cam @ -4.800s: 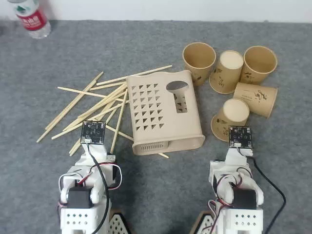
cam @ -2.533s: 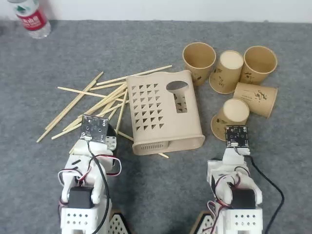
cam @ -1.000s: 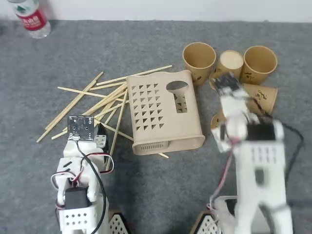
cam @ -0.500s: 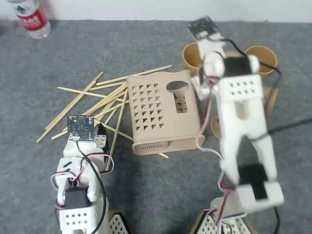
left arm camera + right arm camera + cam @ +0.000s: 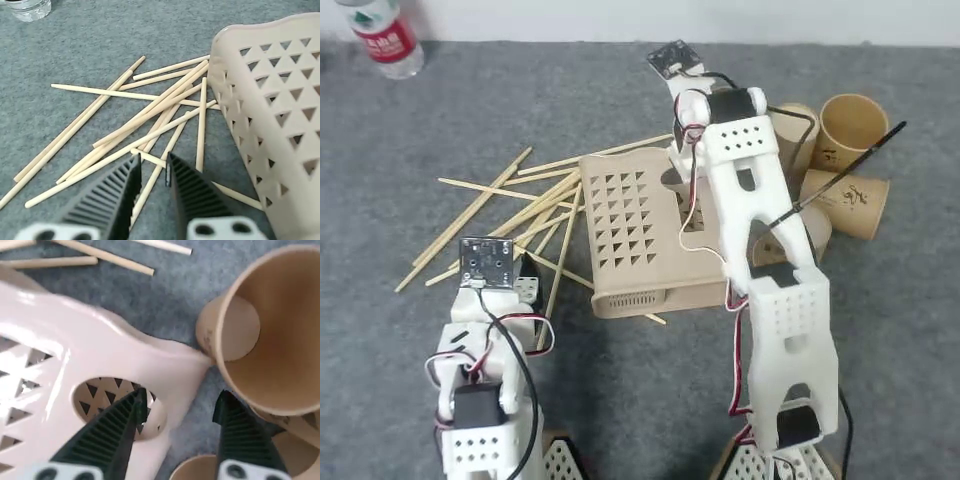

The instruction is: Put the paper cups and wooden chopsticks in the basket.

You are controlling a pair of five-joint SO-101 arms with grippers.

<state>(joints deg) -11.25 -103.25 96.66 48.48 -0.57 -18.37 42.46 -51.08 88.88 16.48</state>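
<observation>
The beige basket (image 5: 650, 235) lies tipped over mid-table, a perforated wall and its handle hole (image 5: 115, 405) facing up. Wooden chopsticks (image 5: 510, 215) are scattered left of it. Several paper cups (image 5: 853, 125) cluster at the far right, some upright and one on its side. My right arm (image 5: 735, 140) stretches over the basket's far end. Its gripper (image 5: 180, 407) is open just above the basket's rim, between the handle hole and an upright cup (image 5: 270, 330). My left gripper (image 5: 153, 162) is open a little, low over the near ends of the chopsticks (image 5: 150, 110), holding nothing.
A plastic bottle (image 5: 385, 35) lies at the far left corner, by the wall. Grey carpet (image 5: 620, 380) covers the table, with bare room in front of the basket and along the far left. The right arm's black cable (image 5: 840, 170) hangs over the cups.
The right arm has swung from above the cups leftward and farther out, ending over the basket's far end. The left arm has risen a little and shifted, its gripper opening slightly.
</observation>
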